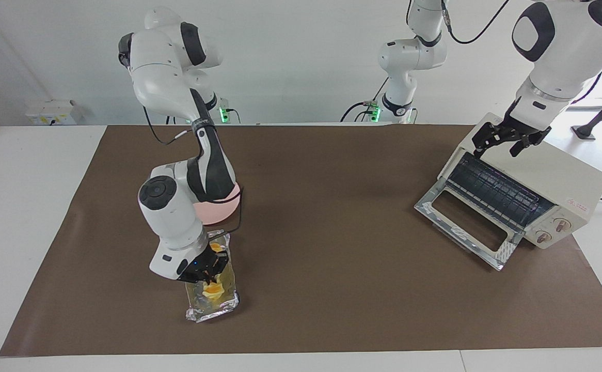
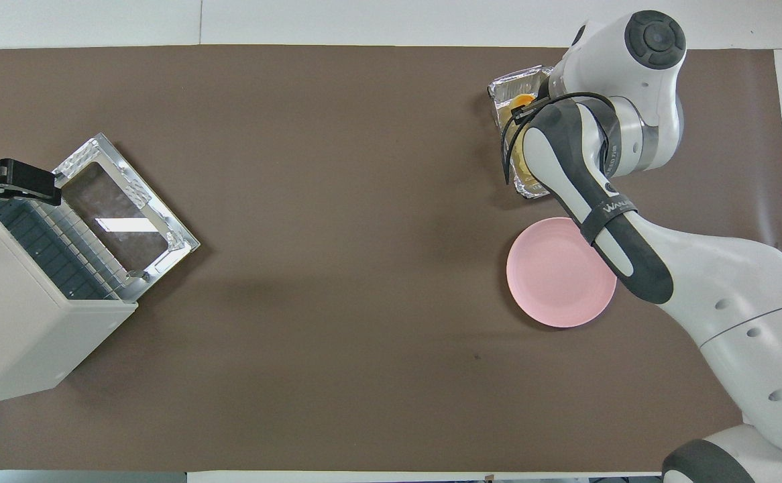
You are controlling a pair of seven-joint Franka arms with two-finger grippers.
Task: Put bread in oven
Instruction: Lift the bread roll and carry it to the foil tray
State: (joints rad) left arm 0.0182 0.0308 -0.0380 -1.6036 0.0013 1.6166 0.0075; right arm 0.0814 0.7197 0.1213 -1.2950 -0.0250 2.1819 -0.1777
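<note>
**Bread down in the foil tray, oven door open**

At the right arm's end of the surface (image 1: 332, 320), covered by a brown mat (image 1: 321, 222), the right gripper (image 1: 209, 273) hangs low over the silver foil tray (image 1: 212, 308). The bread (image 1: 211, 290) lies inside that tray, directly under the jaws. Whether the jaws are closed on the loaf or slightly parted from it cannot be told: the fingertips sit right at its top and the arm hides them from above. Just beside the tray, nearer to the robots, lies the round pink plate (image 2: 555, 282), partly covered by the right arm's forearm.

Toward the left arm's end stands the cream-white oven (image 1: 549, 181), turned at an angle. Its glass door (image 1: 466, 227) is dropped flat onto the mat and the wire rack (image 1: 494, 188) shows inside. 2 round knobs sit on its front panel. The left gripper (image 1: 502, 142) waits over the oven's top edge, jaws spread wide with nothing between them.
</note>
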